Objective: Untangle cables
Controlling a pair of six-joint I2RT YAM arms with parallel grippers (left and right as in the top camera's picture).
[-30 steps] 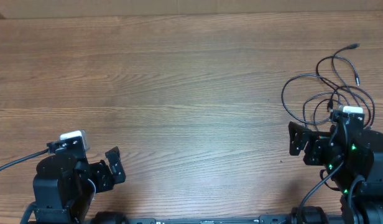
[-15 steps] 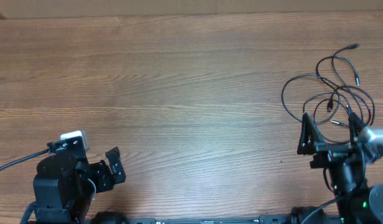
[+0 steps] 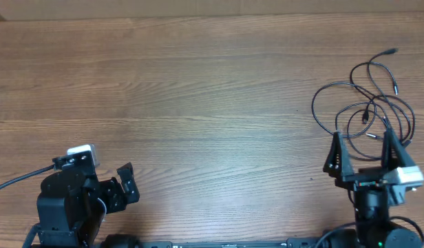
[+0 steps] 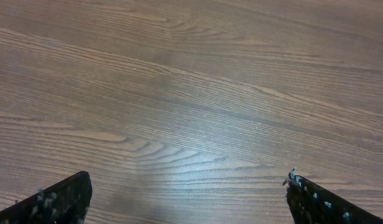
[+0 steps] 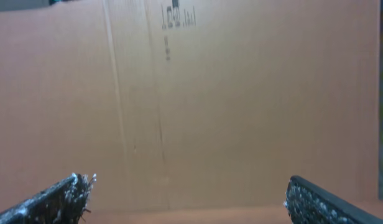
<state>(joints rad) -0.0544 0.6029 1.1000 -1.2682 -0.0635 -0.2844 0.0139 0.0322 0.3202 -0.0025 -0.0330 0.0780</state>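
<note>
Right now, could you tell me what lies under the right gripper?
Under the open right gripper: brown wooden table, with the near loops of the thin black cables reaching its fingertips; anything beneath its body is hidden.

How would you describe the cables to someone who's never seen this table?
On the table, look right, just beyond the right gripper. The cables lie in loose overlapping loops: black cords with small plug ends, about as thin as the arms' wiring.

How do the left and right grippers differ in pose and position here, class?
The left gripper sits far from the cables; the right gripper is right beside them. The left gripper's camera looks down at the table; the right gripper's faces a cardboard wall. Both are open and empty.
</note>
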